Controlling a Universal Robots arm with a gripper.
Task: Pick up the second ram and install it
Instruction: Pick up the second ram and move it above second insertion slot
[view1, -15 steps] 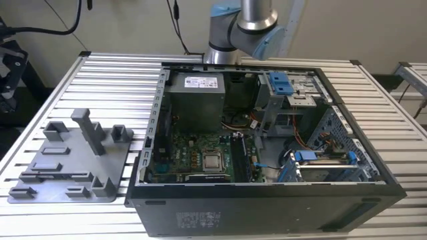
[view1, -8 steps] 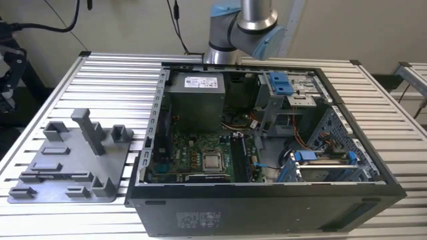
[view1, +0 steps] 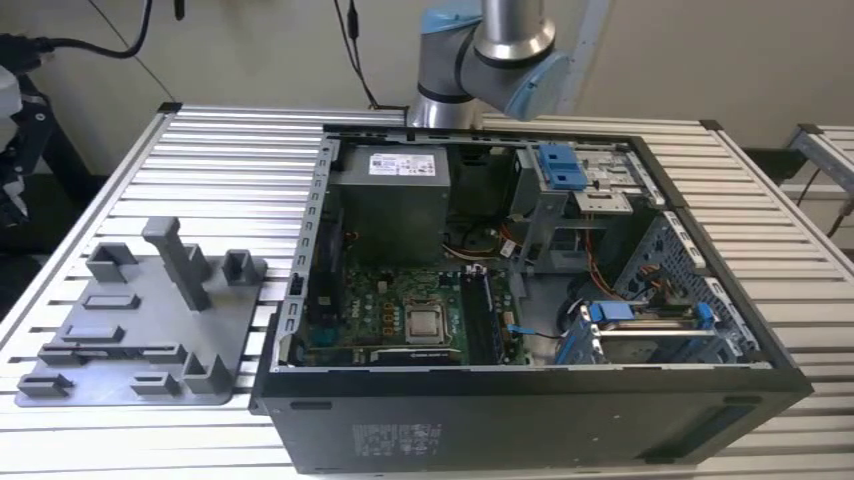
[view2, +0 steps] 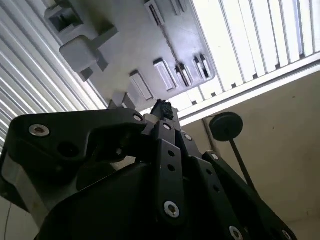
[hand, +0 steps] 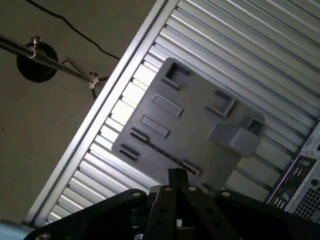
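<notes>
We find the tool (hand: 176, 175) in both wrist views, its black linkages drawn in to a single narrow tip: clenched, fingertips together. It hangs high over the slatted counter (hand: 250, 50), well apart from the grey tray (hand: 192, 127) that lies flat beneath it. In the first wrist view the tip points near one end of the tray's long slot (hand: 167, 155), along which runs a thin, dark, broken line. That line is too slight for us to say whether it is the second ram standing on edge or only the slot's own shadow. The tray's upright post (hand: 235, 136) stands on the far side of the slot from the tip.

In the exterior view the tray sits on the counter at the exterior view's left, just beside the open computer case (view1: 534, 410). Inside the case, narrow dark strips stand at the memory slots (view1: 486, 315) just beside the processor socket (view1: 424, 322); we cannot tell whether a stick sits in any of them. Both the tray slot and the memory slots lie well apart from the tool. The arm (view1: 483, 45) rises behind the case.
</notes>
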